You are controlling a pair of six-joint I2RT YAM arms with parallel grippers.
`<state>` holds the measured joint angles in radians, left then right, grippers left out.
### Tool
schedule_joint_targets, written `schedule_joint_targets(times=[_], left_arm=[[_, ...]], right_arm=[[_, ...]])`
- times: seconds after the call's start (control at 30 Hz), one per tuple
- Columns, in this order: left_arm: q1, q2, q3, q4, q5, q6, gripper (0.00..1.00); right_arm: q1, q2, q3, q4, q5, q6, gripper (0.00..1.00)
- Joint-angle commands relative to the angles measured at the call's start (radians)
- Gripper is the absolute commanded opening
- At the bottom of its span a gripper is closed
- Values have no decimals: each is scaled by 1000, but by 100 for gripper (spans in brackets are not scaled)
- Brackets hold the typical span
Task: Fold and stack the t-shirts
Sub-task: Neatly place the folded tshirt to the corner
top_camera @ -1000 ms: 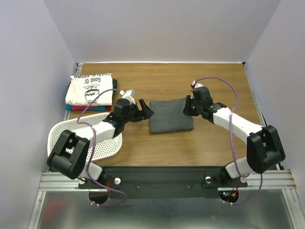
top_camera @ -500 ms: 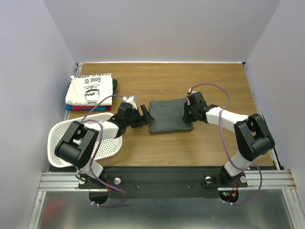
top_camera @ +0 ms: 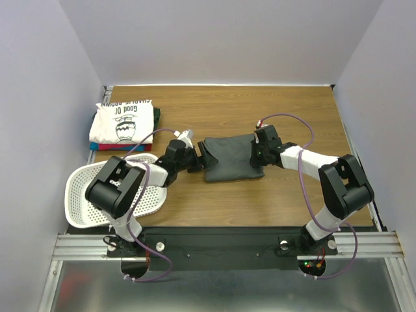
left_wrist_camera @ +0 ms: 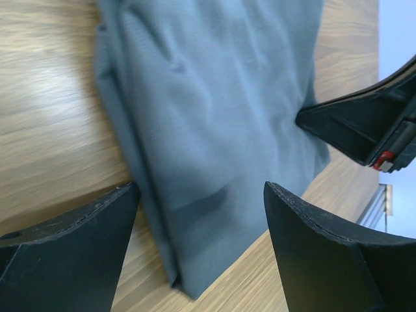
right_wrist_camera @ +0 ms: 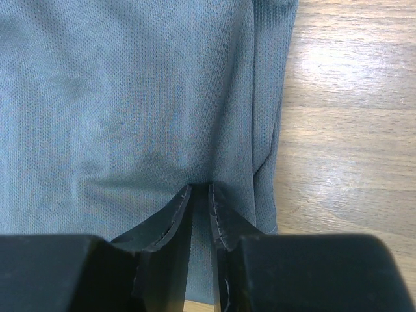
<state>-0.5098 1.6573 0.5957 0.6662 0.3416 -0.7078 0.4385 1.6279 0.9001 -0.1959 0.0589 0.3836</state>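
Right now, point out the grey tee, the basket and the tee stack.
grey tee (top_camera: pixel 231 161): top view, middle of the folded cloth.
basket (top_camera: pixel 77 195): top view, bare mesh at its left side.
tee stack (top_camera: pixel 123 122): top view, white printed tee on top.

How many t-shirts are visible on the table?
5. One grey t-shirt lies at the centre. Four are stacked far left: white t-shirt on top, red, blue and dark green edges beneath. Others may be hidden.

1 grey tee (top_camera: pixel 233 160), 1 stack of tees (top_camera: pixel 123 122) with four colours showing, 1 white basket (top_camera: pixel 79 190), 1 desk (top_camera: pixel 227 107).
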Motion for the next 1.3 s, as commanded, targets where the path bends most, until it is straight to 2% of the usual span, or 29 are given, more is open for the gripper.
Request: schedule_joint_targets(times=[0.0, 0.6, 0.8, 0.83, 0.87, 0.93, 0.97, 1.0, 1.03, 1.13, 1.17, 1.27], left_arm=[[-51, 70, 19, -14, 13, -35, 91], [-173, 225, 190, -19, -52, -71, 90], [-185, 249, 217, -60, -98, -59, 80], [-185, 252, 220, -69, -110, -53, 78], [-185, 254, 230, -89, -131, -48, 68], [-185, 266, 242, -108, -153, -30, 54], [-185, 272, 260, -117, -170, -25, 44], [-184, 279, 272, -141, -179, -18, 40], [-185, 291, 295, -152, -196, 0, 30], [-185, 305, 334, -214, -226, 42, 13], [-185, 303, 361, -249, -246, 56, 2], [-182, 271, 406, -328, -302, 118, 0]], right_arm=[[-3, -3, -6, 42, -1, 5, 21], [-3, -25, -27, 53, -34, 6, 19], [-3, -30, -40, 59, -42, 6, 19], [-3, -31, -41, 62, -44, 6, 19], [-1, -33, -44, 62, -45, 5, 19], [-3, -33, -44, 69, -48, 6, 19], [-3, -34, -46, 70, -50, 6, 19], [-3, -36, -47, 69, -50, 6, 19], [-1, -37, -52, 70, -53, 8, 19], [-3, -46, -59, 72, -53, 8, 19], [-3, -51, -63, 72, -48, 6, 18], [-3, -74, -67, 70, -41, 3, 19]])
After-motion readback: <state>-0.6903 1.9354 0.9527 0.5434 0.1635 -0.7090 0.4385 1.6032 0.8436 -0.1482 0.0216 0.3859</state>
